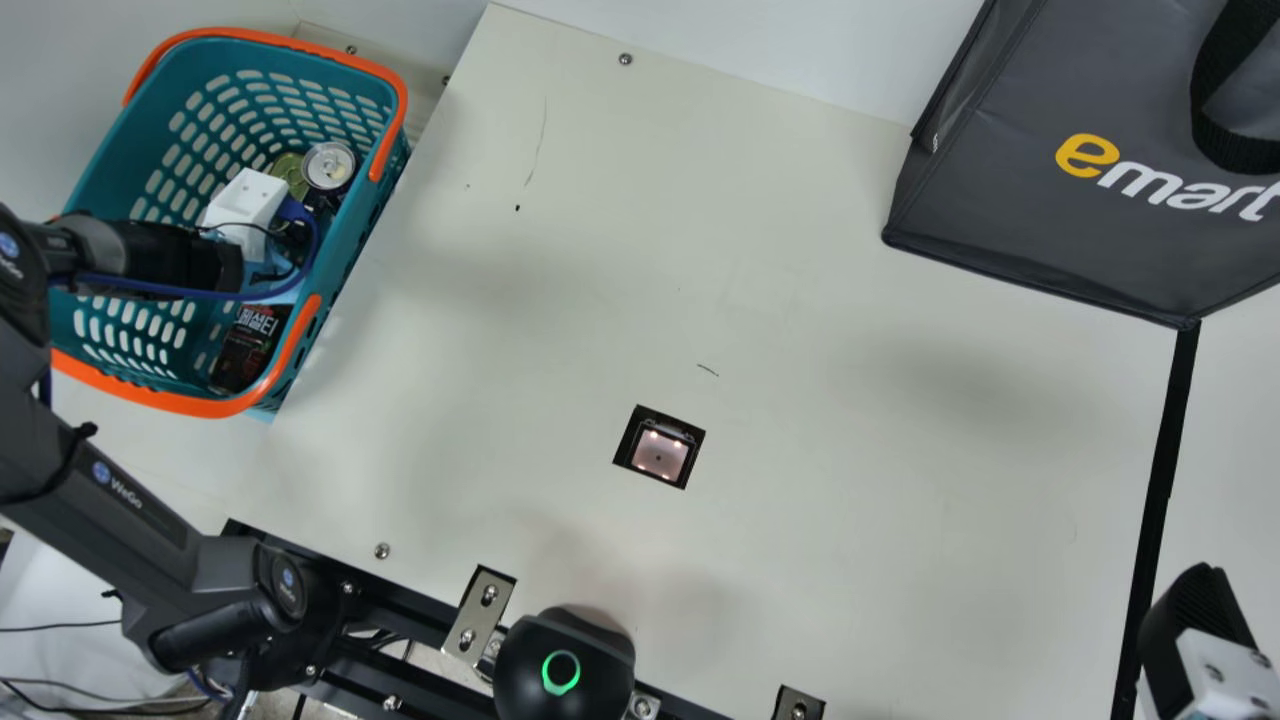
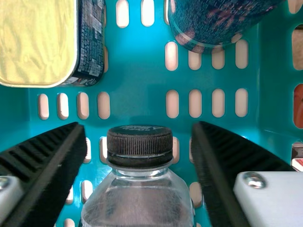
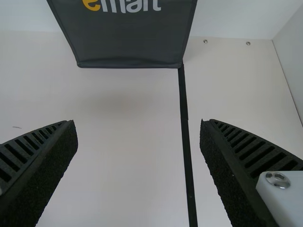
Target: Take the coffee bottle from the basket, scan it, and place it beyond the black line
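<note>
**Left jaws spread around the bottle in the basket, right jaws open over a pale desk**

Closest in, a dark frame rail [image 1: 400, 615] runs under the near edge of the desk [image 1: 800, 560], with metal brackets [image 1: 480, 612] bolted along it. A black dome [image 1: 565, 670] with a glowing green ring sits among them, and loose cables [image 1: 110, 705] trail below at the left. At the near right, the right gripper [image 1: 1195, 620] is above the desk beside the black line [image 1: 1160, 470]; the right wrist view shows its jaws wide open with nothing between them.

The desk is cream and smooth, dotted with screws [image 1: 381, 550] and marked by a few thin dark scratches [image 1: 707, 370]. Set into it is the scanner window [image 1: 660, 453], a dark square with small lights glowing inside.

At the left edge of the desk stands the teal basket [image 1: 95, 180], with orange trim and slotted walls. The left gripper [image 1: 243, 210] is down inside it, jaws open on either side of the coffee bottle [image 2: 137, 203], gaps visible beside its black cap [image 2: 139, 146]. Near the bottle are a gold-topped tin [image 2: 35, 42] and a speckled dark can [image 2: 213, 23].

Farther right, a dark grey bag [image 1: 1010, 150] stands where the black line ends. Behind everything rise white walls [image 3: 227, 16], meeting in a corner past the desk.
</note>
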You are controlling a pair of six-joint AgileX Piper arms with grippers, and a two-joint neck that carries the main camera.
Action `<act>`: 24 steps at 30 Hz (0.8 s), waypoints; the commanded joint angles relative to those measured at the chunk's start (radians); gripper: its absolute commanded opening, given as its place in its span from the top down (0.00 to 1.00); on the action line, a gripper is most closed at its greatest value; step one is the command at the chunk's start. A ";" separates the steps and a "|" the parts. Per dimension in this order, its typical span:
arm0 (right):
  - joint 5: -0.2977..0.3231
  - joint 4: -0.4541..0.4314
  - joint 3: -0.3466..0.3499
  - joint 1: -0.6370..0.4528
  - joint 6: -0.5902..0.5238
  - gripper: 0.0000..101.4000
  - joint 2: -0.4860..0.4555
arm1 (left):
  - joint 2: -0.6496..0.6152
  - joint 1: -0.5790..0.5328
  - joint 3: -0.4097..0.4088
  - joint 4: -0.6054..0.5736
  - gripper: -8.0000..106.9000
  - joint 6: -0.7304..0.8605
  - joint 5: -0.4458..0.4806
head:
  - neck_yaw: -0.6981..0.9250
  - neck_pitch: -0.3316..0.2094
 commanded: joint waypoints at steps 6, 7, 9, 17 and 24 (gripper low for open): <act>0.000 0.000 0.000 0.000 0.000 0.10 0.000 | 0.009 -0.007 -0.002 -0.029 0.61 0.029 0.000 | 0.002 -0.026; 0.000 0.000 0.000 0.000 0.000 0.10 0.000 | 0.009 -0.008 -0.002 -0.032 0.67 0.031 0.000 | 0.002 -0.026; 0.000 0.000 0.000 0.000 0.000 0.10 0.000 | 0.011 -0.010 -0.002 -0.046 0.79 0.042 0.000 | 0.002 -0.026; 0.000 0.000 0.000 0.000 0.000 0.10 0.000 | 0.000 -0.014 0.001 -0.085 0.84 0.072 0.005 | 0.002 -0.026; 0.000 0.000 0.000 0.000 0.000 0.10 0.000 | -0.044 -0.015 0.011 -0.094 0.84 0.069 0.017 | 0.002 -0.026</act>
